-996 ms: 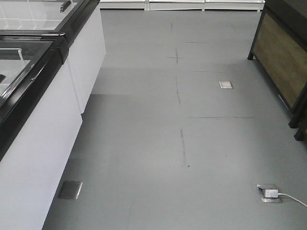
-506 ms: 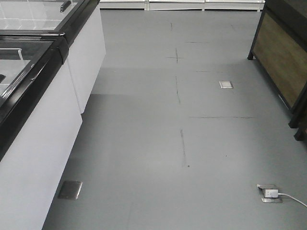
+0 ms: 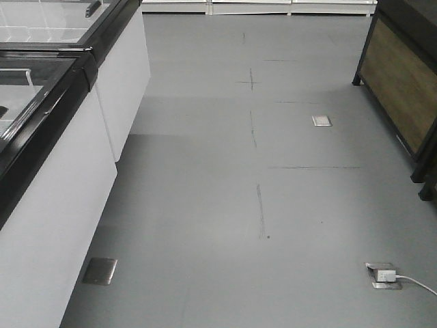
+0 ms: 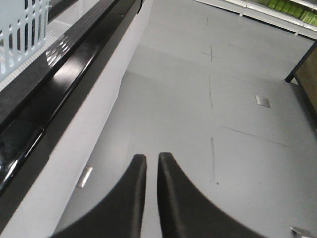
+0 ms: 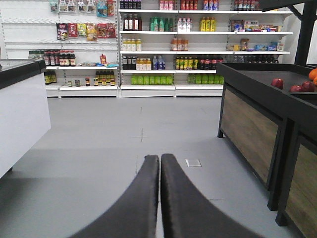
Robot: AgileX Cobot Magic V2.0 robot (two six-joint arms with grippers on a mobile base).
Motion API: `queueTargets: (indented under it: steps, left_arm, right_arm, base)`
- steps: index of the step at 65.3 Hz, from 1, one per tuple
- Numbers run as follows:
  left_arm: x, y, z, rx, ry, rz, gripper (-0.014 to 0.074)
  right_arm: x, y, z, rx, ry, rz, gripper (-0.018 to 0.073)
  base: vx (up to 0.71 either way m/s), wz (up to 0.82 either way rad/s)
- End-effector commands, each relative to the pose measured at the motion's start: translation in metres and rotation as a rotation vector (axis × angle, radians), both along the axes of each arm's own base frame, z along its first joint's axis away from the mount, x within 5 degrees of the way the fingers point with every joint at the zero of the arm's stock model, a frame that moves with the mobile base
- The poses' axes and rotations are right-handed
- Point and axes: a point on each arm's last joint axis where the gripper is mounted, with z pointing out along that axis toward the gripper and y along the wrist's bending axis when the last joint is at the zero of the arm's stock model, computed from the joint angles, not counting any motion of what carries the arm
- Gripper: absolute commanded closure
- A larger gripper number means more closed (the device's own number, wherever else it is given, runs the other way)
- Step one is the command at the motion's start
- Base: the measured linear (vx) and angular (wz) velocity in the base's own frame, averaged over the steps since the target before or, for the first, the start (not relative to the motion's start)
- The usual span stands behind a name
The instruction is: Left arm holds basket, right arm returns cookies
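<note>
The light blue slotted basket (image 4: pixel 10 62) sits at the far upper-left edge of the left wrist view, at about ten o'clock from the left gripper (image 4: pixel 152 157). It is on top of a chest freezer (image 4: pixel 64 84) with a black rim and white sides. Only its corner shows.

The left gripper hangs over grey floor (image 3: pixel 259 205), its jaws drawn to a thin slit with nothing between them. The right gripper (image 5: pixel 160 157) has its jaws nearly touching, and it too holds nothing.

In the right wrist view, supermarket shelves of bottles (image 5: pixel 168 49) stand at twelve o'clock. A wood-panelled produce stand (image 5: pixel 247 129) with red apples (image 5: pixel 277 83) is at two o'clock.

In the front view, a white plug and cable (image 3: pixel 384 275) lies on the floor at five o'clock.
</note>
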Motion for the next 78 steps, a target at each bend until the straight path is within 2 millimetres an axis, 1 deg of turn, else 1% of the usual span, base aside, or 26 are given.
queueTargets:
  steps: [1,7,13,23,30,34,42,53,59,63,69,78]
  left_arm:
    - [0.014,-0.001,0.026,-0.077,-0.043,0.026,0.0479]
    - [0.029,0.0,0.039,-0.086,0.007,0.035,0.0419]
    - [0.045,0.0,0.049,-0.127,0.036,0.057,0.0383]
    - [0.069,0.001,0.071,-0.165,0.046,0.081,0.0374]
    - [0.078,0.008,0.084,-0.174,0.06,0.125,0.0372]
    - [0.079,0.012,0.093,-0.181,0.04,0.153,0.0368]
    - [0.077,0.025,0.118,-0.174,-0.012,0.217,0.0361]
    - [0.069,0.053,0.153,-0.169,-0.029,0.382,0.0358]
    - [0.071,0.065,0.164,-0.157,0.008,0.416,0.0358]
    - [0.074,0.075,0.167,-0.171,0.054,0.448,0.0358]
    - [0.076,0.091,0.17,-0.24,0.078,0.515,0.0358]
    - [0.08,0.111,0.18,-0.349,0.042,0.555,0.0358]
  right_arm:
    - [-0.001,0.0,0.007,-0.021,-0.08,-0.007,0.0568]
    - [-0.001,0.0,0.007,-0.021,-0.08,-0.007,0.0568]
    - [-0.001,0.0,0.006,-0.021,-0.079,-0.007,0.0568]
    - [-0.001,0.0,0.006,-0.021,-0.079,-0.007,0.0568]
    - [-0.001,0.0,0.006,-0.021,-0.079,-0.007,0.0568]
    - [-0.001,0.0,0.006,-0.021,-0.079,-0.007,0.0568]
    - [-0.001,0.0,0.006,-0.021,-0.079,-0.007,0.0568]
    - [-0.001,0.0,0.006,-0.021,-0.079,-0.007,0.0568]
    - [-0.001,0.0,0.006,-0.021,-0.079,-0.007,0.0568]
    - [-0.001,0.0,0.007,-0.021,-0.08,-0.007,0.0568]
    - [-0.001,0.0,0.007,-0.021,-0.08,-0.007,0.0568]
    - [-0.001,0.0,0.007,-0.021,-0.08,-0.007,0.0568]
  base:
    - [0.0,0.0]
    - [0.0,0.0]
    - [0.0,0.0]
    - [0.0,0.0]
    - [0.0,0.0]
    - [0.0,0.0]
    - [0.0,0.0]
    - [0.0,0.0]
    - [0.0,0.0]
    - [0.0,0.0]
    - [0.0,0.0]
    - [0.0,0.0]
